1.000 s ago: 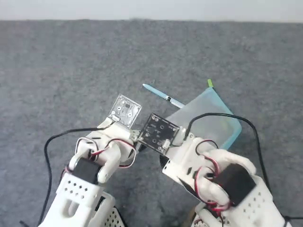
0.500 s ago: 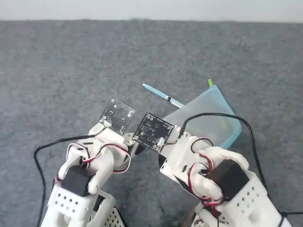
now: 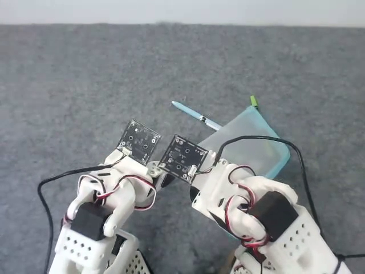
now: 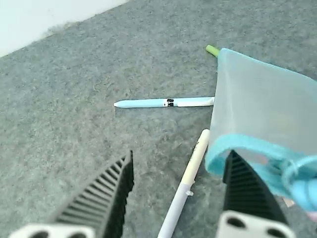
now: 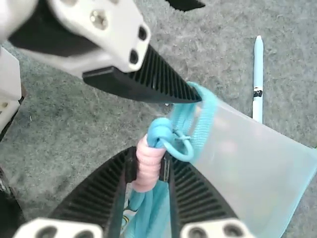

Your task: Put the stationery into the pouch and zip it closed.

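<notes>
Right pincer [image 5: 147, 161] clamped on the pink zip pull [image 5: 145, 176] of the pouch [image 3: 251, 145] — left pincer [image 4: 181, 157] spread apart beside it.
One finger [image 4: 245, 188] of the left pincer is against the blue edge of the pouch. A white pen [image 4: 184, 193] lies on the grey carpet [image 3: 85, 74] between the fingers, just beside the pouch. The pouch lies to the right, pale and see-through — a blue pen [image 3: 194, 114] rests at its left edge.

Matt translucent pouch [image 3: 251, 149], rough fibrous carpet [image 3: 85, 74]
</notes>
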You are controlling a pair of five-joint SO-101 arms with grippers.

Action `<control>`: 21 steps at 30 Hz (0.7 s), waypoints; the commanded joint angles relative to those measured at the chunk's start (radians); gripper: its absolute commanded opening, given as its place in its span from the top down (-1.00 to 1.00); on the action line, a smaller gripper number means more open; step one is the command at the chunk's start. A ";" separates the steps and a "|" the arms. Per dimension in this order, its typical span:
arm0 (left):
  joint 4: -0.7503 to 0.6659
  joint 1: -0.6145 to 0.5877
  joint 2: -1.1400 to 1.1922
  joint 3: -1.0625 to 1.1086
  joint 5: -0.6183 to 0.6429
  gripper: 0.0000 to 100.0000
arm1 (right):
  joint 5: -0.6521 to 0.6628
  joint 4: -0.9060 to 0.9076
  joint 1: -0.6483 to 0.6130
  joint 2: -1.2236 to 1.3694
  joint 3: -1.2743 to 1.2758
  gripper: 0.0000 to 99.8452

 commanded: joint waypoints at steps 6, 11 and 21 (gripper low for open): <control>-0.043 0.008 -0.014 -0.022 -0.003 0.44 | 0.020 -0.027 -0.062 -0.002 -0.014 0.99; -0.141 0.009 -0.014 0.067 -0.003 0.44 | 0.023 -0.028 -0.120 -0.002 -0.018 0.99; -0.287 0.009 -0.012 0.177 -0.003 0.44 | 0.046 -0.018 -0.231 -0.002 -0.029 0.99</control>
